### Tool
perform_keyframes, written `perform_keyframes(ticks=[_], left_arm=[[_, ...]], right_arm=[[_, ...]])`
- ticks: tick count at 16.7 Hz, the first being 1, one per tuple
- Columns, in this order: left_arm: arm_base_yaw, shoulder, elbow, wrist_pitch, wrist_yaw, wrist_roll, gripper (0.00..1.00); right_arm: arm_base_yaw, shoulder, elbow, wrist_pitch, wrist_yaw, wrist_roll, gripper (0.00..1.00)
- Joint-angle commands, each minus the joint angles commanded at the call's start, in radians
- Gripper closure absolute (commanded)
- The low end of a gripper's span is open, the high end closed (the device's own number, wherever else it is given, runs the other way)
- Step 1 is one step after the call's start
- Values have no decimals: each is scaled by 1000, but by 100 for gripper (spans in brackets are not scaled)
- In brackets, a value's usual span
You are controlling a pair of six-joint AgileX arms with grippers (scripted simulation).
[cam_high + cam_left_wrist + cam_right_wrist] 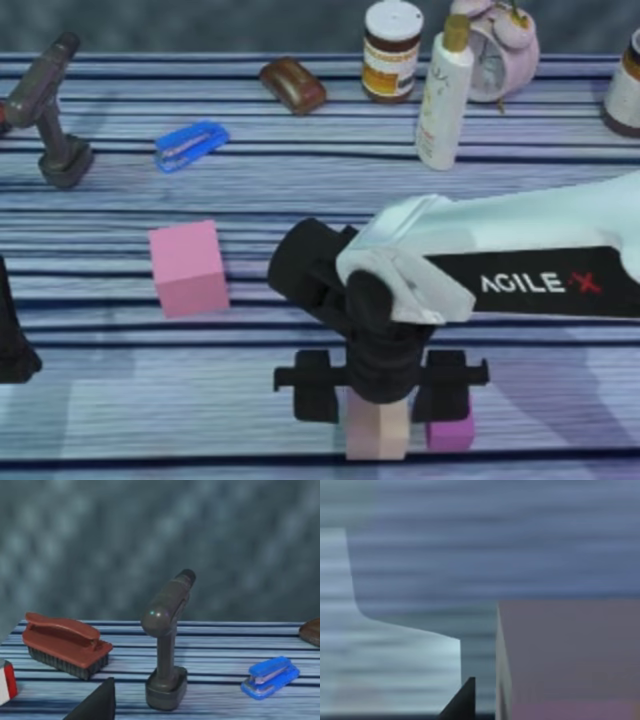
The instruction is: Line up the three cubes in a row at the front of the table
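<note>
Peach-beige cube [377, 432] sits at the worktop's [120, 420] front edge, beside the small magenta cube [451, 433]. My right hand [378, 385] stands spread wide over it, gripping nothing. Placing looks finished; next, fetch the pink cube [188, 268], mid-worktop, left of centre.

We see the large bubblegum-pink cube [188, 268] sitting alone on the table [100, 400], left of centre and well back from the front edge, turned slightly askew to the stripes. At the front edge stands the medium pale peach-beige cube [377, 432], its top hidden from us. Just beside it on the right sits the small magenta-purple cube [450, 433]; we cannot tell whether the two touch.
</note>
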Motion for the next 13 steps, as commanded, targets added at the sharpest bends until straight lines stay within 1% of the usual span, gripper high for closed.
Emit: perform_keyframes(ticks=[1, 10, 13], left_arm=[[0, 0, 0, 0, 0, 0, 0], [0, 0, 0, 0, 0, 0, 0], [0, 0, 0, 0, 0, 0, 0]], right_arm=[[0, 0, 0, 0, 0, 0, 0], [-1, -2, 3, -4, 0, 0, 0], [9, -26, 47, -77, 0, -3, 0]])
